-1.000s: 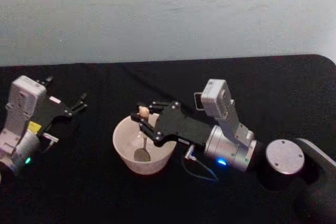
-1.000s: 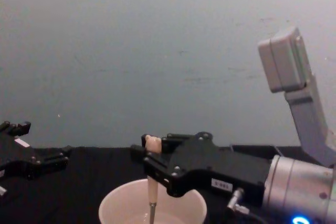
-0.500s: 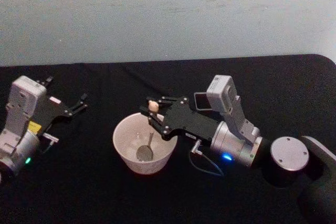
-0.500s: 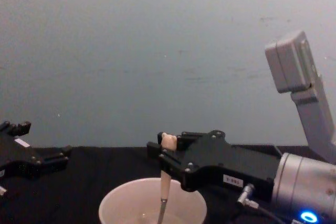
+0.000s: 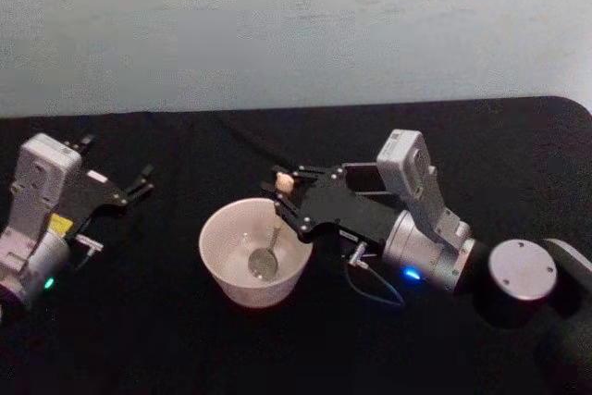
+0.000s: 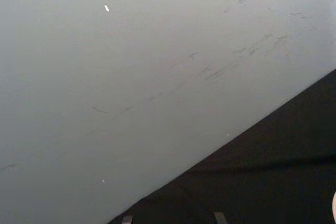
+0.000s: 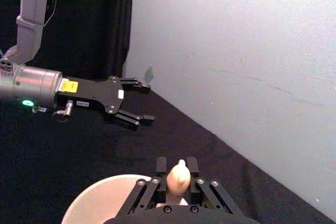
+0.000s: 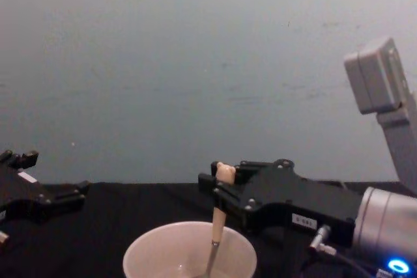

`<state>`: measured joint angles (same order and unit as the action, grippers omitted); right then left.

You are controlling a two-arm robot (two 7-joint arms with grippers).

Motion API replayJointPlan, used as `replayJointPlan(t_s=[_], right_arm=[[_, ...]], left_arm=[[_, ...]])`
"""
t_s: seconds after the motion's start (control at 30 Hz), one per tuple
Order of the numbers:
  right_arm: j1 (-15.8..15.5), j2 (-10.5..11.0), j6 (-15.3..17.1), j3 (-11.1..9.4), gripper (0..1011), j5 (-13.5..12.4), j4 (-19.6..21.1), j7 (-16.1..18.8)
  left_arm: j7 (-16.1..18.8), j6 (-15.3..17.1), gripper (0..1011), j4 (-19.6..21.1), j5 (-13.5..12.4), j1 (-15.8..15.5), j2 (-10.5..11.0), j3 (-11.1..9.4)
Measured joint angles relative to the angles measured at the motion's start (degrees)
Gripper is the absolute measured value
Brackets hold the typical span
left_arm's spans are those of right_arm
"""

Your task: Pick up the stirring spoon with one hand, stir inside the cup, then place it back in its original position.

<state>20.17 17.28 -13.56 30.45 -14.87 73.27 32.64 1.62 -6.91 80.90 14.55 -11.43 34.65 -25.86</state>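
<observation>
Right gripper (image 5: 285, 190) jaws clenched on the spoon (image 5: 273, 238), grasping high on the wooden handle just under the bear-head knob; the knob sticks up above the fingertips in the right wrist view (image 7: 178, 177) and the chest view (image 8: 217, 222). Spoon is tilted: knob end over the cup's far right rim, neck slanting down and in, metal bowl low inside the cup (image 5: 211, 270) near the middle. Can't tell if the metal bowl touches the cup floor. Gripper body lies nearly level, coming in from the robot's right, fingertips just above the rim and apart from it. Cup sits upright on the black worktop (image 5: 185, 349), roughly centre, cream-white, wide open top (image 8: 150, 252). A dark square holder box (image 5: 361, 176) is just behind the right gripper body, mostly hidden by it. Left gripper (image 5: 117, 156) parked far left above the worktop, well apart from the cup, jaws released and spread, nothing between them; the right wrist view shows this clearly (image 7: 147, 103). Left wrist view: worktop edge and wall, just a sliver of the cup at the lower right edge. Plain grey-blue wall (image 5: 277, 25) runs behind the worktop.
</observation>
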Motion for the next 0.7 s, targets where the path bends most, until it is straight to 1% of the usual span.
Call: replayJointPlan(t_s=[0.47, 0.7], right_arm=[[-0.9, 0.7, 0.2, -0.7, 215, -0.4, 1.3, 0.3], [-2.2, 1.7, 0.6, -1.2, 215, -1.2, 3.4, 0.6]], left_arm=[[0.0, 0.0, 1001, 0.0, 0.0, 0.0, 0.0, 0.0], [0.0, 0.0, 1001, 0.0, 0.0, 0.0, 0.0, 0.0]])
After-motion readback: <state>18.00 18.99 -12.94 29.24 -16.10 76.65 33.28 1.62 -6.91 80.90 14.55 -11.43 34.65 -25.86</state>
